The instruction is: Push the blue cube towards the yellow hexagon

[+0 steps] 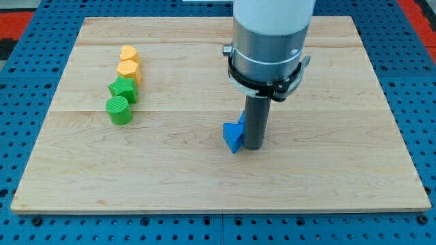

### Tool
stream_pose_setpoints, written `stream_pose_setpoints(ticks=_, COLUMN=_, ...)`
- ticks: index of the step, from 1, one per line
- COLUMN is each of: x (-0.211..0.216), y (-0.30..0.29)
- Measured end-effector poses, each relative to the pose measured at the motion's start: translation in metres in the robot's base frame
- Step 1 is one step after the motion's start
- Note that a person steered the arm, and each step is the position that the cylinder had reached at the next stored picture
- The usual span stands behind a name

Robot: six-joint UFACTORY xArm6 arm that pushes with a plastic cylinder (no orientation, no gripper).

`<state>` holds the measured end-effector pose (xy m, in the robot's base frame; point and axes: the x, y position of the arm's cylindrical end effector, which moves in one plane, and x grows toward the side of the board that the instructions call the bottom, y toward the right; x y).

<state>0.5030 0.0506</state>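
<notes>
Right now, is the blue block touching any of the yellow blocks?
No, the blue block sits beside my tip near the board's middle, far from the yellow blocks at the view's upper left.

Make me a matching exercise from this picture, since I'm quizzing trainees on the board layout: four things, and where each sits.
Things:
1. blue block
2. my tip
3. yellow heart block
4. green cylinder

Places:
A. topmost in the left-hand column of blocks
B. bottom of that column
C. touching the blue block's right side
D. near the board's middle, just left of the rod

Pairs: 1-D, 2-C, 3-A, 4-B
</notes>
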Motion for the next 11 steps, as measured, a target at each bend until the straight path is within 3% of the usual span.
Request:
stream_pose_setpoints(ticks=4, x=-0.039, y=0.04)
stream_pose_setpoints(ticks=9, x=-0.105, y=-0.126)
stream_pose_setpoints(ticks=11, x=-0.127, y=-0.16)
